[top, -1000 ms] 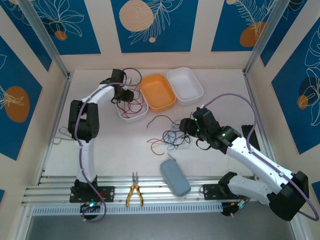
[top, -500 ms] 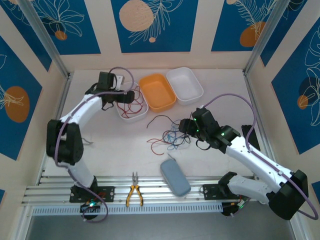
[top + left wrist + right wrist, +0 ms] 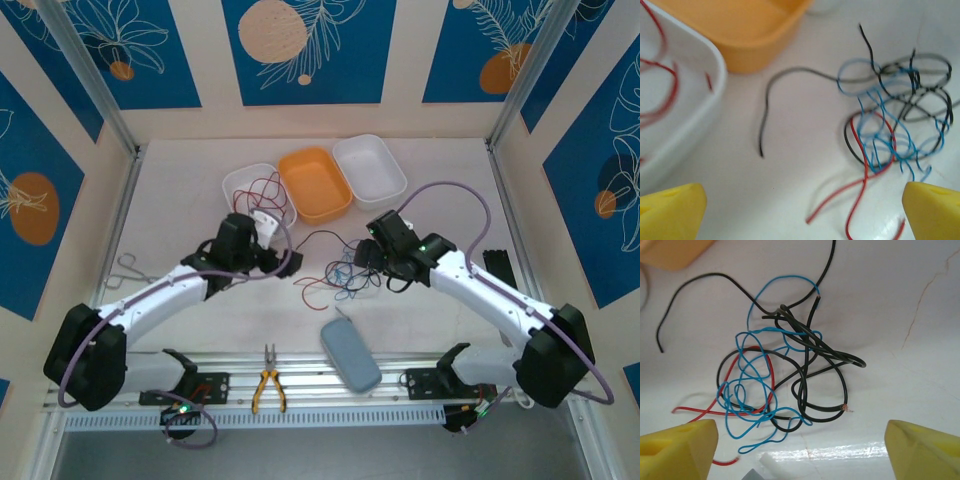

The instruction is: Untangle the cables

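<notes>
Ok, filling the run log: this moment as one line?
left claw open | right claw open | cable tangle on table, unheld | red cables in left white tray

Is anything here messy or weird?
Yes: the red, black and blue cables lie in one knotted heap on the table, loops crossing each other. A thin crack-like line also runs across the table's surface.

The left arm and right arm are built of white links and black joints. A purple cable is looped along each. The left tool and right tool are fitted with blunt yellow fingers.
</notes>
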You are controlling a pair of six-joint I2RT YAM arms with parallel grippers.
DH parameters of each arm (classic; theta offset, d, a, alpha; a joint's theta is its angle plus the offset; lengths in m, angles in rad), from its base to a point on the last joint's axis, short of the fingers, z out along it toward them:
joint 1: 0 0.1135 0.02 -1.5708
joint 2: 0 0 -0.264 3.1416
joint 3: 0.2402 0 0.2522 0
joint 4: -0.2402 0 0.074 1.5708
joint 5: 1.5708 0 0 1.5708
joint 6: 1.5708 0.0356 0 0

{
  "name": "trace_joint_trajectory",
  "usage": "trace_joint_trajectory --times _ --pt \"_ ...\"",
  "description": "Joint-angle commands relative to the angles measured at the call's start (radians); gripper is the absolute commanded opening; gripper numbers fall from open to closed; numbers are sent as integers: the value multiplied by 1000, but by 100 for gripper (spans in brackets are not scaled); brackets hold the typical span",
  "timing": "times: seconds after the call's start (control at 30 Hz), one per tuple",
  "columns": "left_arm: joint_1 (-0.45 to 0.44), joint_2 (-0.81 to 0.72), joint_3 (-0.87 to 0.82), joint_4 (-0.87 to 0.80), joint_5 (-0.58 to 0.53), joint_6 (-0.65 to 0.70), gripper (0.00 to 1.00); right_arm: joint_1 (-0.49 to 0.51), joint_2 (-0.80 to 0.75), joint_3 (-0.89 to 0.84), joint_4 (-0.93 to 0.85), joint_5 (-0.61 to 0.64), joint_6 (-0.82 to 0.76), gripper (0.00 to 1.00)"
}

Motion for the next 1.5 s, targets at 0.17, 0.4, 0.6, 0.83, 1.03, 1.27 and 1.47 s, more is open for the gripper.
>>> trace_joint_trajectory --times 0.17,0.4,0.6,0.83,1.03,1.27,1.47 --pt "-154 -30 -124 30 -144 -156 86 -6 116 62 -13 -14 -6 99" --pt "-209 121 -119 122 -129 -147 76 -18 240 118 -14 -15 -35 99" --pt "-231 258 -57 141 -148 -115 56 -28 299 129 -8 -25 -41 99" --pt "-238 348 -18 159 -148 -106 53 -35 352 133 10 -48 -46 99" --pt "-244 389 0 168 -118 -107 40 -38 408 138 28 -72 -47 99" --pt "-249 398 6 165 -109 -106 18 -45 459 127 49 -95 -29 99" --pt "-250 387 -1 170 -131 -137 0 -65 458 97 75 -115 -18 99"
